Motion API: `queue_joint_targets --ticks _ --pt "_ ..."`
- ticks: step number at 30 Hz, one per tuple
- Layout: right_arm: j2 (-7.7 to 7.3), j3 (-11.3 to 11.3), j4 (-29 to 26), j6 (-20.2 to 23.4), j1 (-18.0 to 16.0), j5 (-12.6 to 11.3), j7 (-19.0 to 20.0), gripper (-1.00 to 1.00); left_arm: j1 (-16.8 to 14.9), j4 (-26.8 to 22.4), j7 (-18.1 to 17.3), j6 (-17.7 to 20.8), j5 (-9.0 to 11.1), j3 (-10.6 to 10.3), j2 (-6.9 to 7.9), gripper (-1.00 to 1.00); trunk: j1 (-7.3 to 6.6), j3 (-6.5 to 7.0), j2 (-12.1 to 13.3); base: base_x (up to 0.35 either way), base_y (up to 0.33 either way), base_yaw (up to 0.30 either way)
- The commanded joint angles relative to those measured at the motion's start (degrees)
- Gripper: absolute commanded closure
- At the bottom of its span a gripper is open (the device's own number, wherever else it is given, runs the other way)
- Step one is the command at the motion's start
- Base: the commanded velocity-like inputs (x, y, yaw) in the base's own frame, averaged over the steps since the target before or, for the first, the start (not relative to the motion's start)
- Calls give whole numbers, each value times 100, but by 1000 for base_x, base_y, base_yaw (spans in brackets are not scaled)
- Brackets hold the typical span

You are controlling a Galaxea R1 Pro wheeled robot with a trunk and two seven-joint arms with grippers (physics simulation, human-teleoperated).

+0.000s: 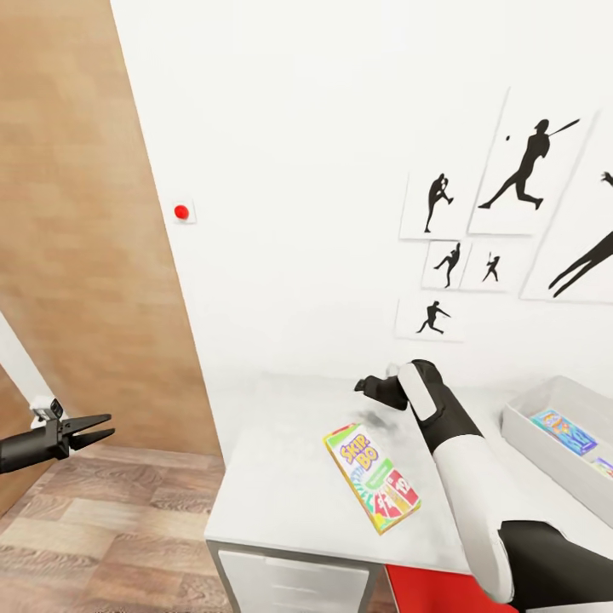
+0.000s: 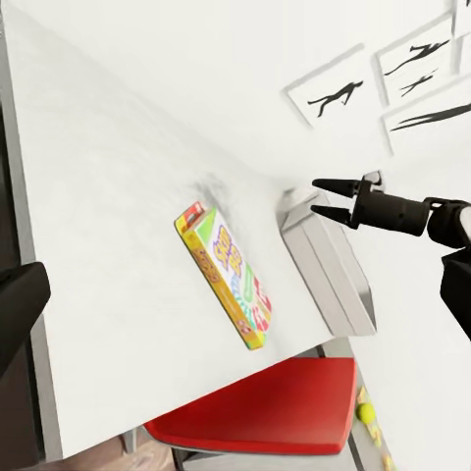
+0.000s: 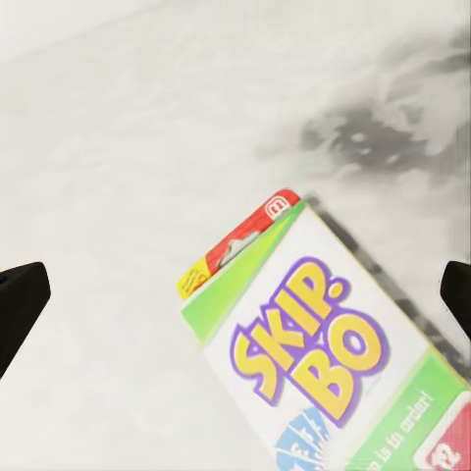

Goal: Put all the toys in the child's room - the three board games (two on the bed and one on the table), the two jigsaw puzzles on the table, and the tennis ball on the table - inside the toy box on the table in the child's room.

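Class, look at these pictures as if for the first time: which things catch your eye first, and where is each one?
The bright Skip-Bo game box lies flat on the light grey table, with the right gripper open above the table just beyond it. On the white wall behind hang black silhouette athlete pictures. At the table's right stands the grey toy box with colourful items already inside.

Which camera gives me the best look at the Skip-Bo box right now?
Head view: the whole Skip-Bo box lies flat on the table, ahead of the right gripper. Left wrist view shows it whole but sideways; right wrist view crops it, though the title reads clearly.
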Motion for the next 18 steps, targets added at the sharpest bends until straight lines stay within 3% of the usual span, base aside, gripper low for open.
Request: queue_joint_targets --ticks 1,11,18 --pt "-13 -19 -7 10 -5 -66 -56 -100 -7 2 -23 60 24 -34 5 -100 4 -23 -14 17 -14 2" --pt "-46 -13 -2 6 -5 -79 -52 -100 -7 2 -23 60 24 -34 11 -100 4 -52 -14 5 -4 -8" --pt "-46 -16 0 5 -5 -81 -49 -100 -7 2 -23 60 24 -34 21 -100 4 -53 -14 0 0 -210"
